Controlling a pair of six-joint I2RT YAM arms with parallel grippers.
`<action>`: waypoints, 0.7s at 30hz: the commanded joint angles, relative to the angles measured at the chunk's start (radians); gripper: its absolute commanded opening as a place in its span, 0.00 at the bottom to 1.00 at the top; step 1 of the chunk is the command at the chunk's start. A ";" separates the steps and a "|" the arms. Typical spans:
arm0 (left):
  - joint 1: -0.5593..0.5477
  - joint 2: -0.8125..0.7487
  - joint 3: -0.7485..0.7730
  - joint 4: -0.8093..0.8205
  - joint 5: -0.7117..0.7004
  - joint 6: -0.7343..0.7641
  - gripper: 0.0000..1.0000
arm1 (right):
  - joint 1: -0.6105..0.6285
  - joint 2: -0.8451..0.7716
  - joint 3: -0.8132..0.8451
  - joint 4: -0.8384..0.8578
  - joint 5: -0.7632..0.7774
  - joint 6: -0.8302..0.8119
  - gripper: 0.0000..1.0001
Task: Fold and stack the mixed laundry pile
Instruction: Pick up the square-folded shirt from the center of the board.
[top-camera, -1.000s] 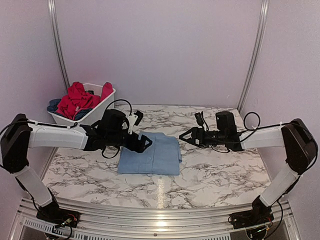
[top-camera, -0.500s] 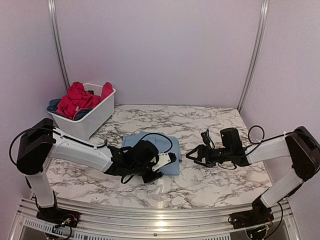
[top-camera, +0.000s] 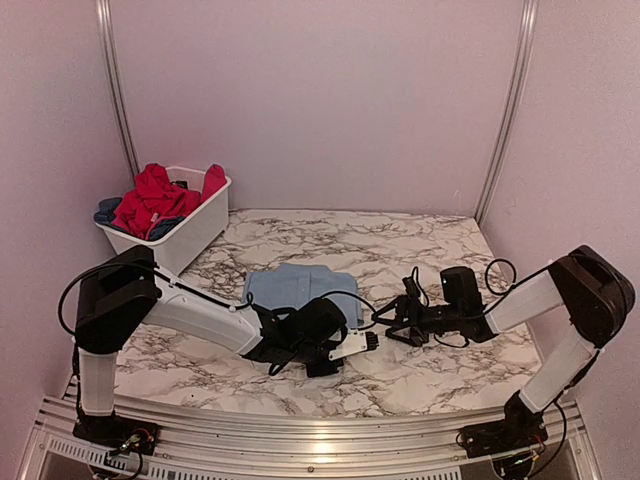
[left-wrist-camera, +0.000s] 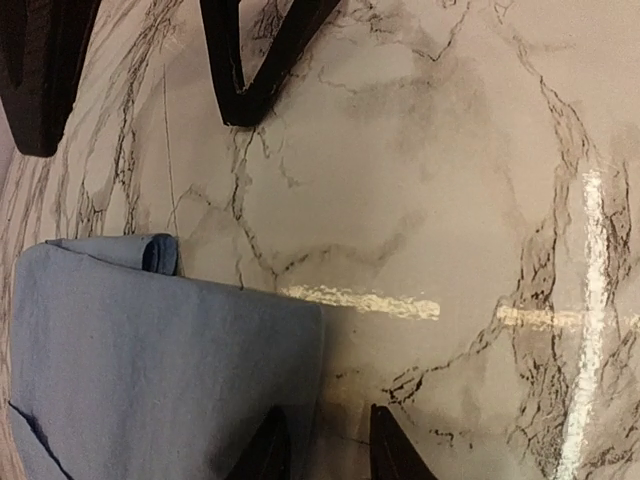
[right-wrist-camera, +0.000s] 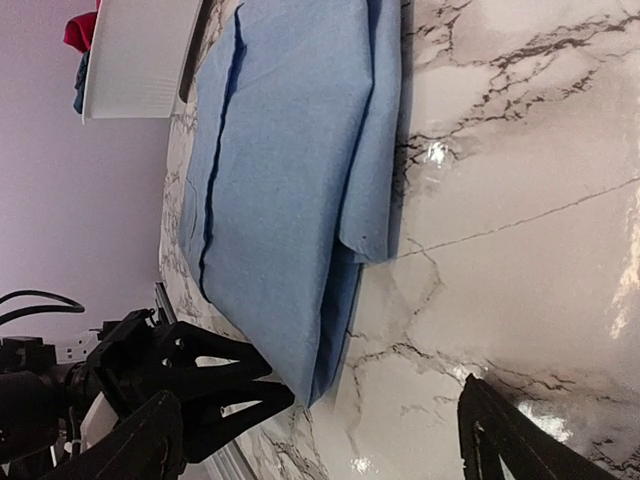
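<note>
Folded light blue shirt (top-camera: 295, 287) laid left of centre on a marble surface (top-camera: 420, 250), with two robot grippers set at its near right corner.

From above, the shirt's near edge is covered by the left arm (top-camera: 200, 315), and the left gripper (top-camera: 368, 341) is too small for its fingertips to be made out. In its wrist view the fingers are cut off by the frame. Its jaws are seen narrowed astride the shirt's right edge, one finger over cloth and one over marble. Whether cloth is pinched cannot be told. The right gripper (top-camera: 385, 322) stands wide open just right of that corner, with nothing in it. At the far left, red garments (top-camera: 155, 195) and dark blue ones (top-camera: 108, 210) are heaped in a white basket (top-camera: 195, 235), partly hidden by its wall.
</note>
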 joint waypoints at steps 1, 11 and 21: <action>-0.006 0.054 0.041 0.003 -0.051 0.040 0.23 | -0.009 0.010 0.006 0.071 -0.036 0.032 0.90; -0.006 -0.044 -0.031 0.098 -0.079 0.036 0.00 | -0.009 0.031 0.010 0.081 -0.047 0.029 0.90; -0.020 -0.055 0.000 0.107 -0.102 0.050 0.51 | -0.011 0.026 0.013 0.086 -0.053 0.031 0.91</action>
